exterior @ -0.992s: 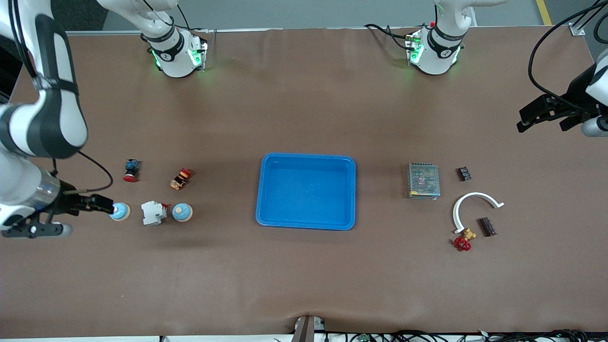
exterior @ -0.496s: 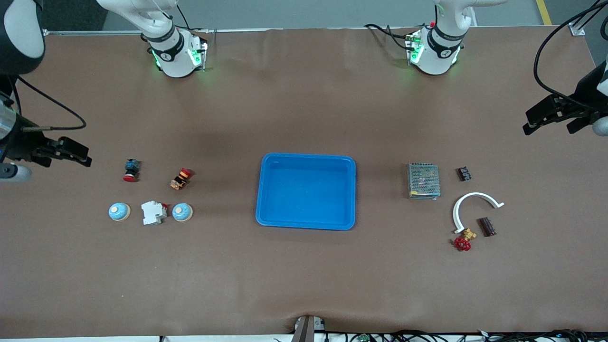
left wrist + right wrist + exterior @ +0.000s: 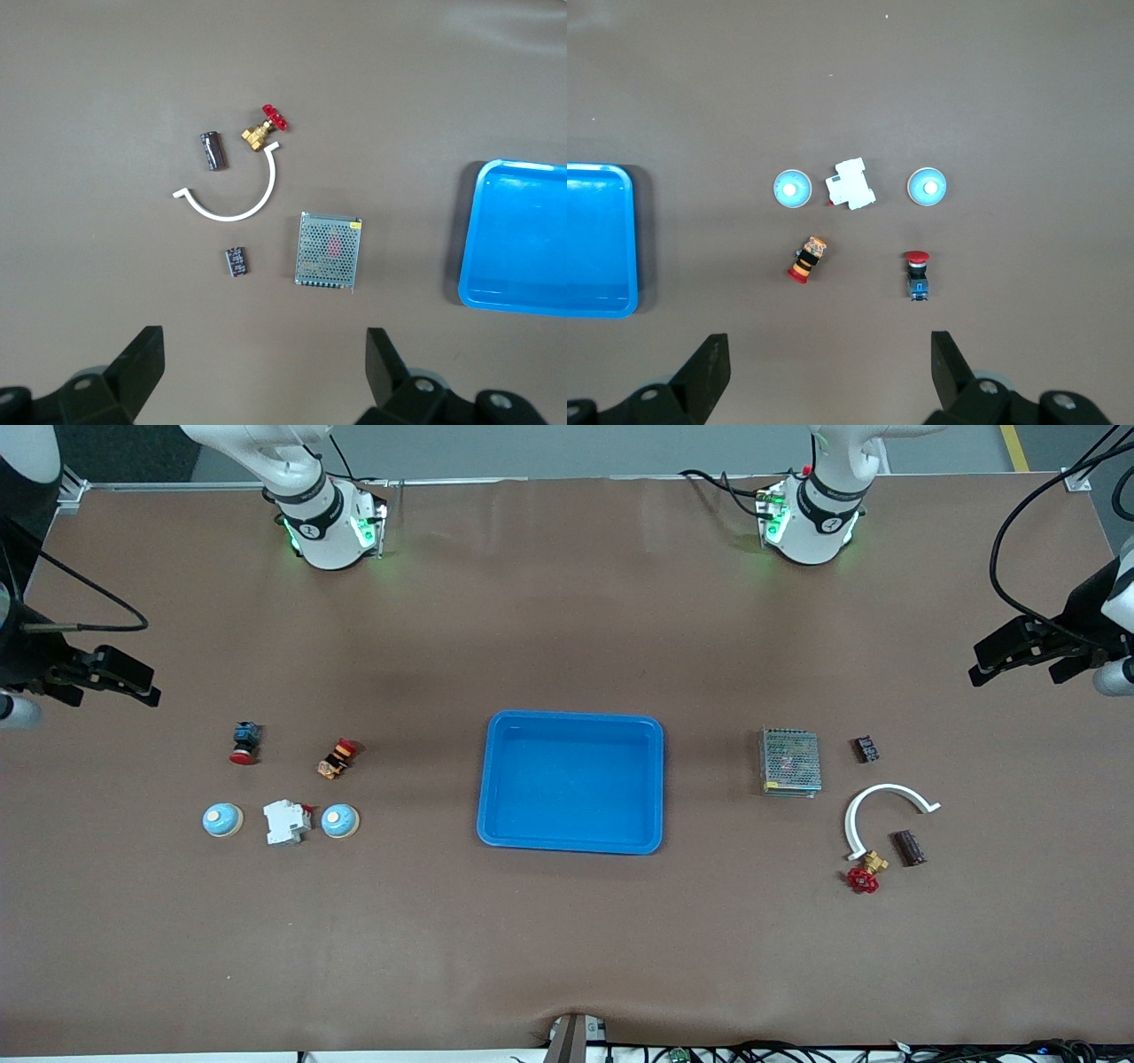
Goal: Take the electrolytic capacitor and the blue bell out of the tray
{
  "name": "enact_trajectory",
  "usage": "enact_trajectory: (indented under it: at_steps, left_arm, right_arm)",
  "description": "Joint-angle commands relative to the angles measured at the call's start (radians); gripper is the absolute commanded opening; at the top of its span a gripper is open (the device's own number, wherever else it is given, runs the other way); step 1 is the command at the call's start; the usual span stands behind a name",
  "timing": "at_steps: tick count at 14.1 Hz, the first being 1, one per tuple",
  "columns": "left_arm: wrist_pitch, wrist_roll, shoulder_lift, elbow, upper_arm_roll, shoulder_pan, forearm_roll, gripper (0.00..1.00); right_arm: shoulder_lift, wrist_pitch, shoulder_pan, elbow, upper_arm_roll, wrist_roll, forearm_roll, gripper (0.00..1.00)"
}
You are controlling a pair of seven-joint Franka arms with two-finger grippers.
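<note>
Two blue dome bells [image 3: 222, 819] [image 3: 339, 821] sit toward the right arm's end, with a white breaker [image 3: 286, 821] between them. They also show in the right wrist view [image 3: 928, 187] [image 3: 792, 189]. The dark cylindrical capacitor [image 3: 908, 848] lies toward the left arm's end, also in the left wrist view [image 3: 211, 150]. The empty blue tray [image 3: 571, 781] is mid-table. My right gripper [image 3: 120, 677] [image 3: 830, 372] hangs open and empty high over the table's edge. My left gripper [image 3: 1005, 657] [image 3: 264, 372] is open and empty, high over its end.
A red-capped button [image 3: 244, 743] and an orange switch [image 3: 336, 758] lie farther from the front camera than the bells. A metal power supply [image 3: 789, 762], a small black part [image 3: 866, 749], a white curved piece [image 3: 851, 833] and a red-handled valve [image 3: 866, 872] surround the capacitor.
My right gripper was already well above the table, near the outer bell only as seen from the front, then lifted away empty and now hangs high toward the bases. The bell stayed in place. My left gripper only shifted slightly.
</note>
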Motion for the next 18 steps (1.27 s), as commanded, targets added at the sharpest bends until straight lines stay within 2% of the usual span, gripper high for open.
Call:
enact_trajectory:
  at_steps: [1, 4, 7, 18]
  left_arm:
    - [-0.018, 0.011, 0.004, 0.025, -0.001, 0.005, 0.000, 1.00]
    - [-0.018, 0.011, 0.002, 0.025, -0.001, 0.005, 0.000, 1.00]
    - [-0.018, 0.010, 0.004, 0.025, -0.001, 0.005, 0.000, 1.00]
    - [-0.018, 0.004, 0.005, 0.025, -0.001, 0.007, -0.001, 1.00]
  right_arm:
    - [-0.074, -0.026, -0.007, -0.030, 0.001, 0.018, -0.023, 1.00]
    - [-0.077, -0.026, -0.020, -0.017, 0.000, 0.010, -0.027, 1.00]
    - [-0.065, -0.028, -0.057, 0.056, 0.004, 0.007, -0.030, 1.00]
    - [-0.062, -0.025, -0.065, 0.058, 0.004, 0.015, -0.027, 1.00]
